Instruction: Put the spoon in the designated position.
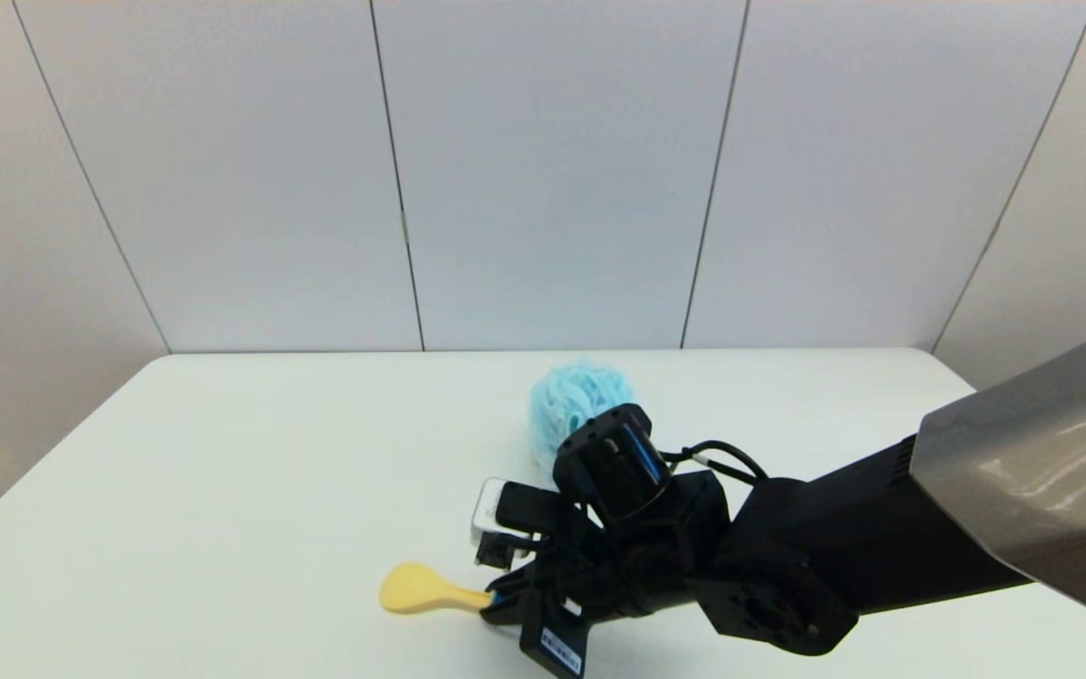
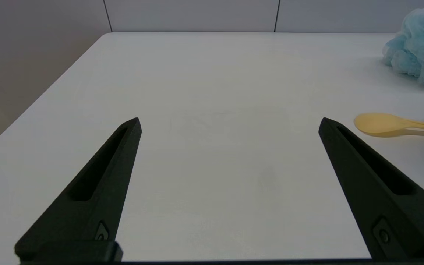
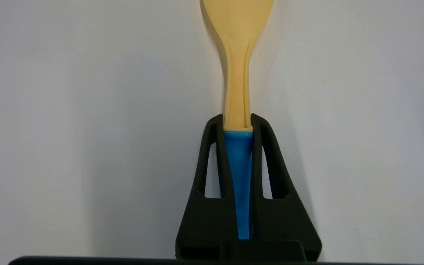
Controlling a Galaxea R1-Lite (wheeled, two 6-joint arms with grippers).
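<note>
Right wrist view: the spoon (image 3: pixel 238 92) is pinched by its blue handle in the right gripper (image 3: pixel 237 123), low over the table (image 1: pixel 222 490). Placement is judged unfinished; no marked spot is seen. The left gripper (image 2: pixel 230 123) is spread, idle.

The right arm is stretched in from the right, low over the near table; its right gripper (image 3: pixel 238 123) is clamped on the spoon (image 1: pixel 430 592). The left gripper (image 2: pixel 229 123) is held well above the table, fingers spread wide.

Head camera looks down across the white table (image 1: pixel 222 490); both wrist cameras share the pale-yellow, blue-handled plastic spoon (image 3: pixel 237 73).
</note>
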